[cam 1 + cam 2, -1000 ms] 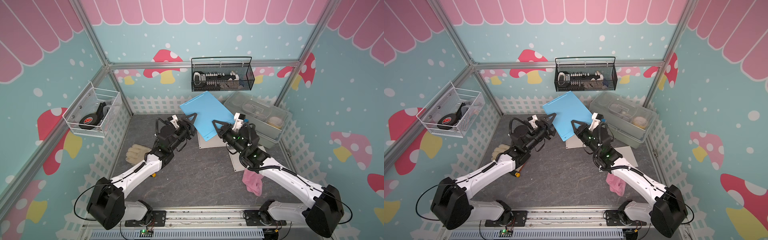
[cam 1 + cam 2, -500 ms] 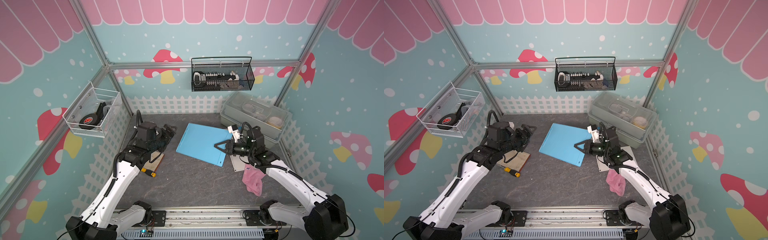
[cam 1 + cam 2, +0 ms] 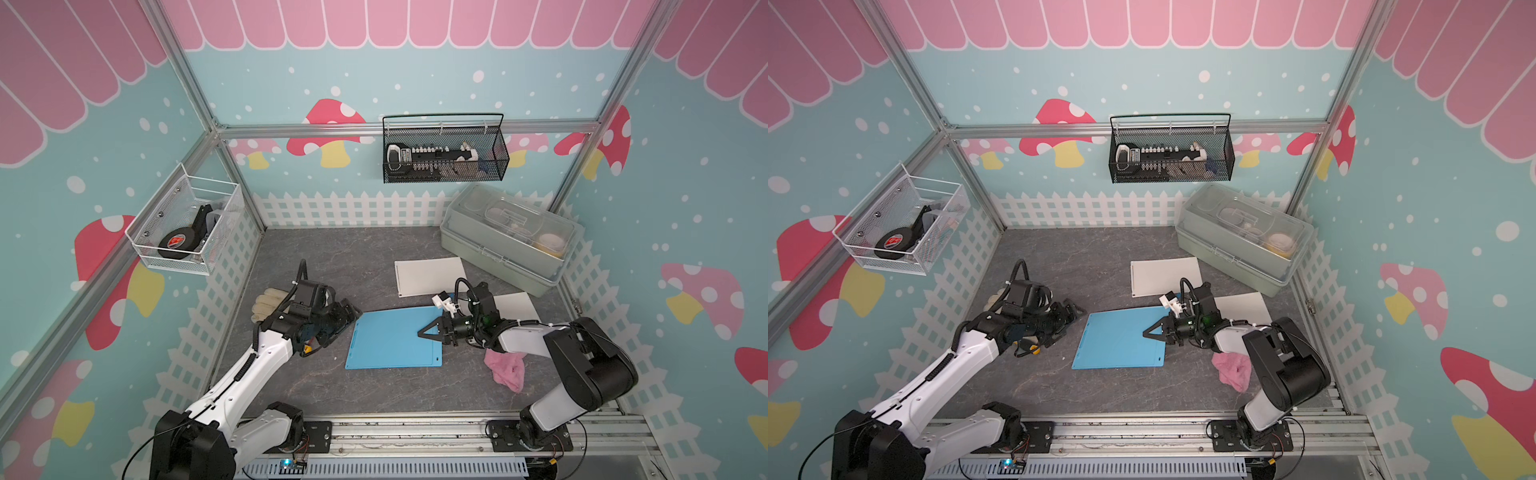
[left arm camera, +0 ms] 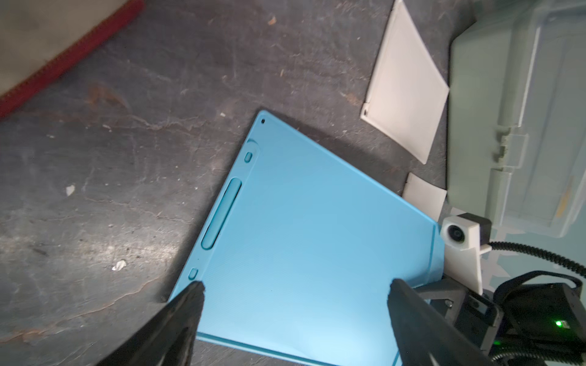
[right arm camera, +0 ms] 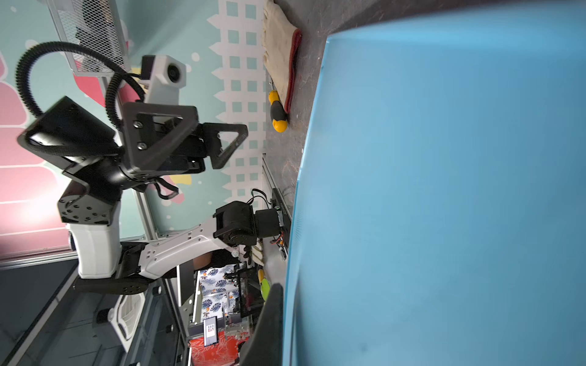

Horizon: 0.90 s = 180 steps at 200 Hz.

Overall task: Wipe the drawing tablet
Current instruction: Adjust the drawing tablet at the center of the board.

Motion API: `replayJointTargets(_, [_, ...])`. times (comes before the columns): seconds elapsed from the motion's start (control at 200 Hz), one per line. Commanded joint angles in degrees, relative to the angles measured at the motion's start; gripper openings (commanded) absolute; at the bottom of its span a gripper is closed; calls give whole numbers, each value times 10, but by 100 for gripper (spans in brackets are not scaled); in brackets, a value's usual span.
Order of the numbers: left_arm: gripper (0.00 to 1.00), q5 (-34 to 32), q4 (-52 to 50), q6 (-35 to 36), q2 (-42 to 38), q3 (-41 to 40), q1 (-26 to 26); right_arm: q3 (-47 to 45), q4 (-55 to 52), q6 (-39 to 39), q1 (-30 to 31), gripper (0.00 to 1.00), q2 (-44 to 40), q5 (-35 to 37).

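Observation:
The drawing tablet (image 3: 390, 336) (image 3: 1117, 338) is a plain blue slab lying on the dark table in both top views. My right gripper (image 3: 428, 332) (image 3: 1152, 332) is shut on its right edge. In the right wrist view the tablet (image 5: 444, 190) fills the right half of the frame, and one finger of the right gripper (image 5: 285, 317) presses against its face while the other is hidden behind it. My left gripper (image 3: 347, 318) (image 3: 1073, 311) stands open just off the tablet's left edge, holding nothing. The left wrist view shows the left gripper (image 4: 295, 286) spread wide over the tablet (image 4: 317, 237). A pink cloth (image 3: 505, 365) (image 3: 1231, 370) lies crumpled beside the right arm.
Two white sheets (image 3: 430, 276) (image 3: 513, 305) lie behind the tablet. A grey-green lidded box (image 3: 507, 237) stands at the back right. A glove (image 3: 268, 301) and a yellow-handled screwdriver (image 5: 277, 115) lie at the left by the fence. Wire baskets (image 3: 442, 153) (image 3: 187, 228) hang on the walls.
A second ago both grippers held the tablet up high. It has come down onto the table. My left gripper let go, drew back left, then moved near the left edge.

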Motion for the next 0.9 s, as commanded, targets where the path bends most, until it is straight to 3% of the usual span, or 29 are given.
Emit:
replayJointTargets(0.0, [90,11,38,1,-5,-27,0,19,93,15,3,5,39,-38])
replayJointTargets(0.125, [90,2,44,3,-4,-51,2,37,11,-59,-3,19,68,-30])
replayJointTargets(0.21, [90,-3,48,5,-1,-61,3,91,-249,-235,-7,31,71,14])
replayJointTargets(0.255, [90,-4,51,7,3,-66,3,110,-329,-292,-8,37,72,44])
replayJointTargets(0.405, [90,-2,54,21,18,-67,6,136,-420,-334,-33,45,70,99])
replayJointTargets(0.54, [90,-8,43,34,30,-61,10,207,-575,-407,-35,55,65,204])
replayJointTargets(0.715, [88,-32,-3,62,68,-25,10,300,-738,-443,-36,60,41,400])
replayJointTargets(0.896, [87,-49,-27,81,89,2,3,290,-782,-352,-37,69,-118,702])
